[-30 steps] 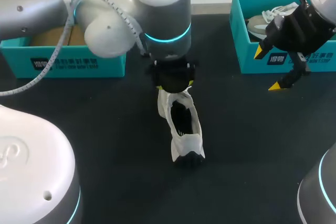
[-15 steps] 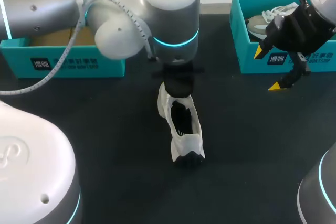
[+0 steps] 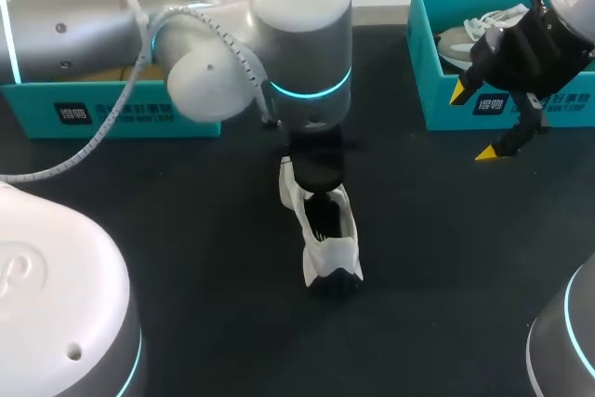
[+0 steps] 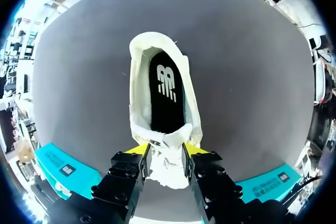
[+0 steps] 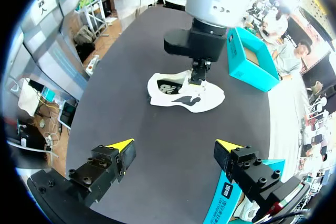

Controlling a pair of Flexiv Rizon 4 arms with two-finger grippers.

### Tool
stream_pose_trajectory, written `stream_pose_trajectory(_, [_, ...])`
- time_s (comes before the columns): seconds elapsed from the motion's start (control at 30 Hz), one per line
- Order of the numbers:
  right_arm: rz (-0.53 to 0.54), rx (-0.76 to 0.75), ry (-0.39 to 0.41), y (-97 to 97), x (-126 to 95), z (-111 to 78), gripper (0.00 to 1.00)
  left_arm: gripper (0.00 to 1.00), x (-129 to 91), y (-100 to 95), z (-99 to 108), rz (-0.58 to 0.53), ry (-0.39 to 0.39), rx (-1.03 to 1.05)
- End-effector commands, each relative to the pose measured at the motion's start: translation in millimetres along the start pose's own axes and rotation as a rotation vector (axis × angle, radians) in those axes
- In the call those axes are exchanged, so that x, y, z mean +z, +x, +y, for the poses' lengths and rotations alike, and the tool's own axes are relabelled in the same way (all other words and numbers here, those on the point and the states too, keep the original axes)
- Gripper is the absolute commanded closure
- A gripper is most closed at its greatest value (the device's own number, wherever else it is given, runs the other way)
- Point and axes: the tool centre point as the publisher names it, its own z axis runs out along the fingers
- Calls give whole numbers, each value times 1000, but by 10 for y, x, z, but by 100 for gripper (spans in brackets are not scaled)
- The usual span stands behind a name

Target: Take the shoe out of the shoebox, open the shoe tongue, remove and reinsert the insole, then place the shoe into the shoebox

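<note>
A white shoe [image 3: 327, 234] with a black insole [image 4: 167, 90] lies on the dark table, its black heel towards me. My left gripper [image 4: 167, 149] stands over its far end. The yellow-tipped fingers press the white tongue [image 4: 168, 163] from both sides, so it is shut on the tongue. In the head view the left wrist [image 3: 302, 53] hides those fingers. My right gripper [image 3: 474, 123] hangs open and empty in front of the right shoebox [image 3: 446, 109]. In the right wrist view the shoe [image 5: 186, 97] lies well ahead of the right gripper [image 5: 174, 145].
A second, grey-and-white shoe [image 3: 460, 39] lies in the teal right shoebox. Another teal shoebox [image 3: 112, 113] stands at the back left, behind my left arm. The left arm's cable [image 3: 84, 151] loops over the table's left side.
My left gripper has come down onto the shoe and its fingers have shut on the tongue. The shoe and my right arm have stayed put.
</note>
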Motion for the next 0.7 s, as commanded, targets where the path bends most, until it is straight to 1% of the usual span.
stream_pose_trajectory(0.03, [2,0,2,-15,11,1,0,63,-96,4,-33,-21,-9,5])
stream_pose_trajectory(0.13, [2,0,2,-15,11,1,0,62,-200,-45,33,-37,-12,-2])
stream_pose_trajectory(0.2, [2,0,2,-15,11,1,0,60,-202,-70,47,-38,-12,-3])
stream_pose_trajectory(0.23, [2,0,2,-15,11,1,0,59,-163,-87,31,-36,4,-2])
stream_pose_trajectory(0.4, [2,0,2,-15,11,1,0,59,44,-54,-151,-1,41,-4])
stream_pose_trajectory(0.53, [2,0,2,-15,11,1,0,62,101,-2,-290,-1,57,-32])
stream_pose_trajectory(0.63, [2,0,2,-15,11,1,0,62,57,21,-331,-3,57,-62])
stream_pose_trajectory(0.7, [2,0,2,-15,11,1,0,61,-79,50,-317,-21,59,-99])
